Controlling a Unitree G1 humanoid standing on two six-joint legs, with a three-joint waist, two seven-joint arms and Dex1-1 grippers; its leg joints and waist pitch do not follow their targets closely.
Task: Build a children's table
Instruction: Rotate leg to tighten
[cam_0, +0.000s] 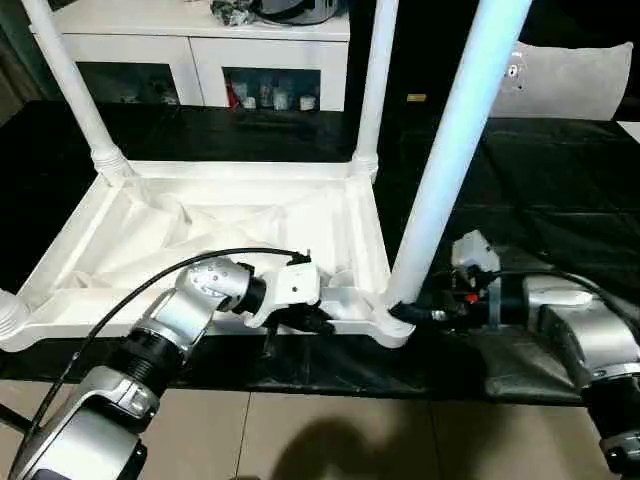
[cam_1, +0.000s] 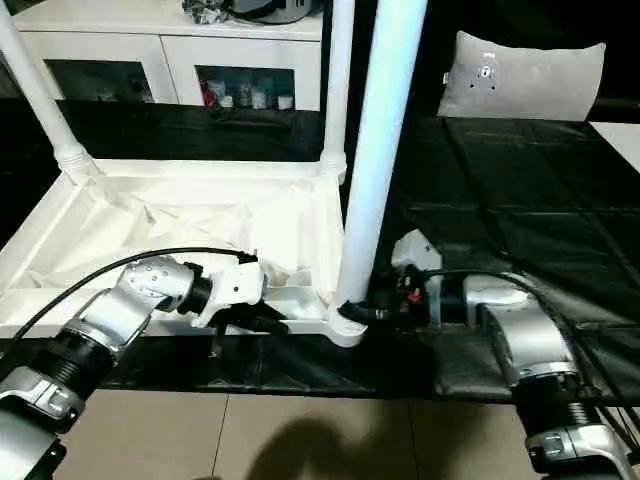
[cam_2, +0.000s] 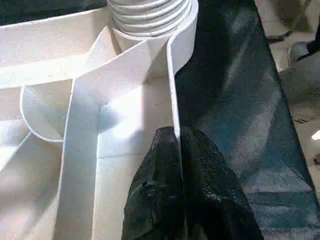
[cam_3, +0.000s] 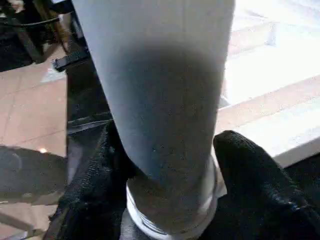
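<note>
Head views: the tabletop (cam_0: 210, 225) lies upside down on a black mat (cam_0: 560, 180), ribbed underside up, filling the left and centre of the frame. Three legs stand in its corner sockets: one at upper left (cam_0: 75, 85), one at upper centre (cam_0: 375, 80), and a near leg (cam_0: 450, 150) rising from the lower-centre corner to the top edge, slightly tilted. A further ribbed collar (cam_0: 10, 318) shows at the left edge. The left gripper (cam_0: 300, 318) sits at the tabletop's near rim, lower centre, just left of the near leg's socket. The right gripper (cam_0: 415, 312) reaches in from the lower right and meets the base of the near leg. A white cabinet (cam_0: 200, 50) stands along the top of the frame, and a grey pad (cam_1: 525, 75) lies at upper right.

Left wrist view: two black fingers (cam_2: 160, 185) are pressed together on the thin upright wall of the tabletop rim (cam_2: 175, 100), one finger on each side, pinching it. A ribbed leg collar (cam_2: 150, 15) sits in the corner socket at the top centre, beyond the fingers. Black mat lies on the right.

Right wrist view: the near leg (cam_3: 155, 90) fills the centre, standing between the two black fingers (cam_3: 250, 175). The jaws are spread around the leg's base, one finger at lower left, the other at lower right, both close against it; whether they press firmly cannot be told. The tabletop (cam_3: 270, 75) shows at the right, floor tiles (cam_3: 30, 110) at the left.
</note>
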